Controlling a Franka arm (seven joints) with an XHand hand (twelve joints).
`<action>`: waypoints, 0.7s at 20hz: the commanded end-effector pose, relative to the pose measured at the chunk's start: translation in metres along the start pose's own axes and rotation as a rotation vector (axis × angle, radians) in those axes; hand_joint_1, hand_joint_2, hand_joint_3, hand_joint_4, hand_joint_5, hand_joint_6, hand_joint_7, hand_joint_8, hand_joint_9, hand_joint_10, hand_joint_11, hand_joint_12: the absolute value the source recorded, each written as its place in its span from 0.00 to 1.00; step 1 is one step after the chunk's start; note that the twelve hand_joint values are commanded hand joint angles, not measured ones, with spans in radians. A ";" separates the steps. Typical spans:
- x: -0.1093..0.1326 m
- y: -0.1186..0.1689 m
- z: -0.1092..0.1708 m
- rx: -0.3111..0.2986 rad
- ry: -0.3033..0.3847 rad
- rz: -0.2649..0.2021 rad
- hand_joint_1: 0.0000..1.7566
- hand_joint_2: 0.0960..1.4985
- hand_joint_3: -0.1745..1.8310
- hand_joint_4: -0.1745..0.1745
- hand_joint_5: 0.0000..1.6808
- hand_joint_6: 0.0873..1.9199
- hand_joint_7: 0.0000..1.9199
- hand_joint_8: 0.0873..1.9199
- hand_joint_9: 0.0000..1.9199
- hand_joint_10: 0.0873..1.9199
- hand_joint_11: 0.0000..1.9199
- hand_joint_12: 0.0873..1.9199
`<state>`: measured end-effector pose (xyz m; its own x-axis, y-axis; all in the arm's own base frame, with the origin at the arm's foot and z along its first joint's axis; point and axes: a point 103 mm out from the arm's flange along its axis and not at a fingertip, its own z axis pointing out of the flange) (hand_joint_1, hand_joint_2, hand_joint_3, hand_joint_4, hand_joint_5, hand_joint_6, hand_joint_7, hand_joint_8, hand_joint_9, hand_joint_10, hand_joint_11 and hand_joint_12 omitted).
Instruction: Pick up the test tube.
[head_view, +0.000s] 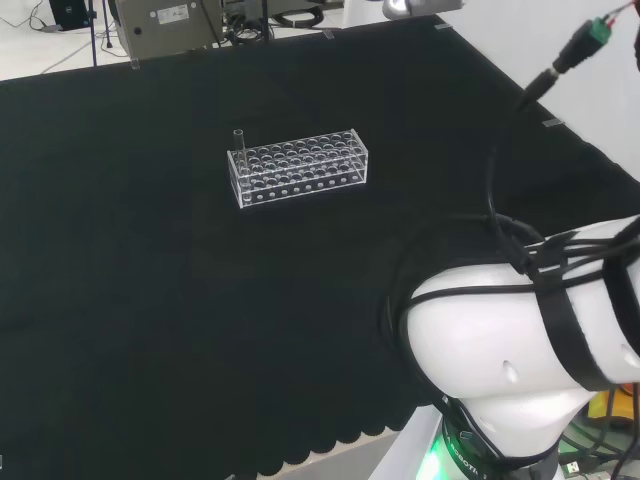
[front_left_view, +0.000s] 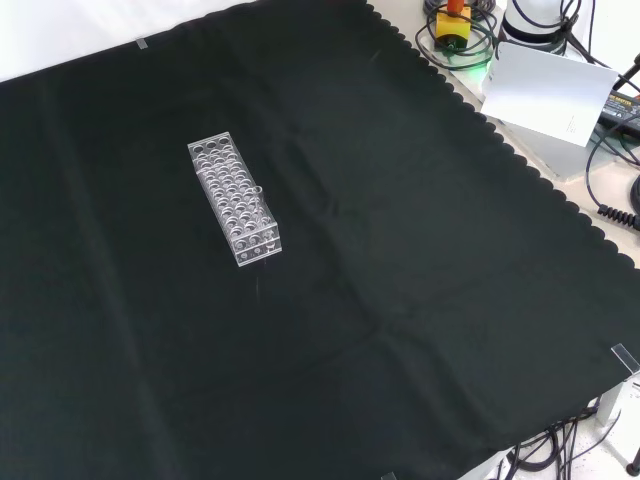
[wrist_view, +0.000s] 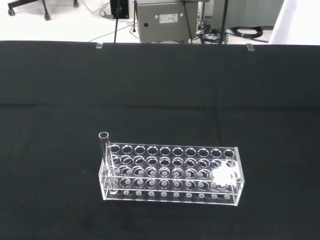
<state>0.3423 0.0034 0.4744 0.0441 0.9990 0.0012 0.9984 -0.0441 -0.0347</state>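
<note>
You see 1 test tube (wrist_view: 104, 150) upright in a corner hole of the clear rack (wrist_view: 172, 174) on the black cloth (head_view: 150, 300); you cannot tell the hand's state.

A clear rack (head_view: 300, 167) stands on the black cloth (head_view: 150, 300). In the front view, a white card (front_left_view: 545, 90) and cables (front_left_view: 615, 150) lie off the cloth's right edge.

The test tube (wrist_view: 104, 150) is clear — its lower part blurs into the rack (wrist_view: 172, 175).
</note>
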 end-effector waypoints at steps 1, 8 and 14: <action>0.006 0.055 0.005 0.029 0.004 -0.051 0.37 0.53 0.29 0.33 0.14 0.00 0.04 0.40 0.00 0.38 0.00 0.73; 0.014 0.101 0.018 0.086 0.023 -0.083 0.39 0.52 0.30 0.29 0.18 0.00 0.10 0.42 0.01 0.45 0.00 0.78; 0.022 0.126 0.029 0.109 0.028 -0.110 0.39 0.52 0.31 0.29 0.19 0.00 0.11 0.42 0.02 0.46 0.00 0.78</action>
<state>0.4405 0.0110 0.4520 -0.0219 0.9995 0.0214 0.9923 0.0244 -0.1216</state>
